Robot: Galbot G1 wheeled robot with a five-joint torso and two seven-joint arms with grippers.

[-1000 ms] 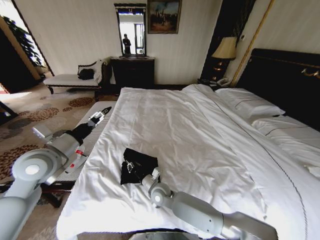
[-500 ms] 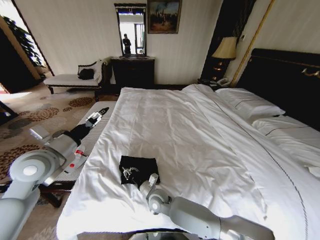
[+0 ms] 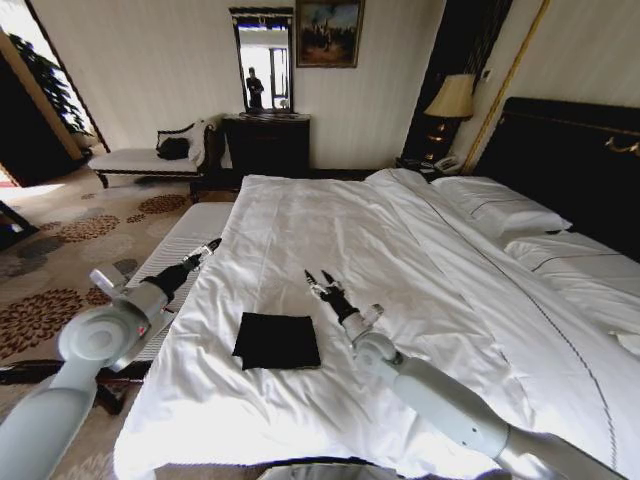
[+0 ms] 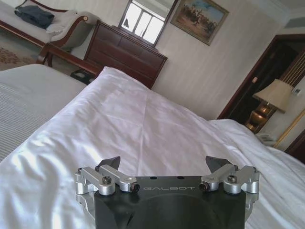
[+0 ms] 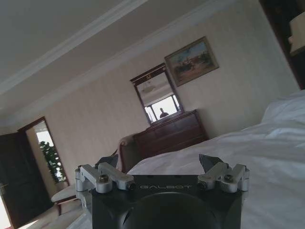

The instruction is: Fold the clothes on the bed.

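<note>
One black T-shirt [image 3: 277, 340] lay folded flat near the bed's [image 3: 400, 260] foot; soft, light cloth, likely best pinched at an edge. Left gripper [image 4: 167, 168] and right gripper [image 3: 322, 283] hung apart from it, jaws wide

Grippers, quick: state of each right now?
Left gripper: open, holding nothing, beside the bed.
Right gripper: open, empty, raised over bare sheet beyond the folded clothes.

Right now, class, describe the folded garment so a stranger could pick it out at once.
Start at the large bed with white sheets and a dark headboard. Near its foot end lies the black T-shirt, folded into a flat rectangle, between the open left gripper and open right gripper. It is the only dark item on the white bedding.
</note>
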